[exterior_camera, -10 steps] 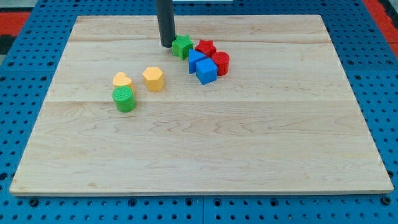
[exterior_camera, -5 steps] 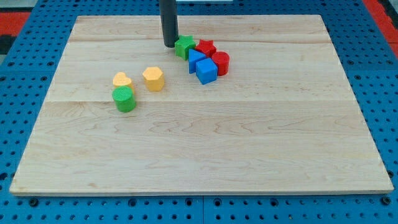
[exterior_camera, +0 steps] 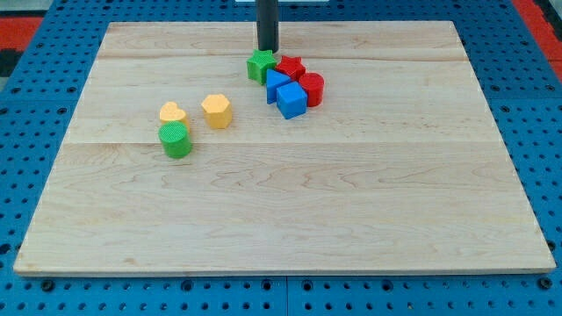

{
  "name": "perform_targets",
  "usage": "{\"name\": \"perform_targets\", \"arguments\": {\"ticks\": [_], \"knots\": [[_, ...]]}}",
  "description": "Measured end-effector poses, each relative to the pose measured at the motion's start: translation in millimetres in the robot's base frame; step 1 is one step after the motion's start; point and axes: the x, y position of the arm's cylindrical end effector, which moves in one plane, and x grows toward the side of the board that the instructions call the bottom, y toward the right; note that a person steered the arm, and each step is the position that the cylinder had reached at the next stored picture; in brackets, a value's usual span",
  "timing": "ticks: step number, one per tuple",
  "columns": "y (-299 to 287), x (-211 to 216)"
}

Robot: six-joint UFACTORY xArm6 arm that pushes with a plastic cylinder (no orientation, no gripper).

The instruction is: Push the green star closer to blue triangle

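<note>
Our green star (exterior_camera: 259, 65) already touches the blue triangle (exterior_camera: 276, 83); my tip (exterior_camera: 267, 50) sits low, just behind the star, with no fingers fitted.

Rod: dark grey, nearly black — a plain straight cylinder, cut off by the view's top edge
Surface: smooth and matte, with a faint lighter sheen along one side
My tip (exterior_camera: 267, 50): blunt, flat-ended — same dark colour as the shaft
</note>
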Motion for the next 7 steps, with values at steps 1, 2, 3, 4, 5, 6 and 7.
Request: {"name": "perform_targets", "arguments": {"ticks": [1,2,3,4,5,6,7], "knots": [[0,0],[-5,1],[-26,-1],[-28,3],[-28,6],[-28,7],[-28,7]]}}
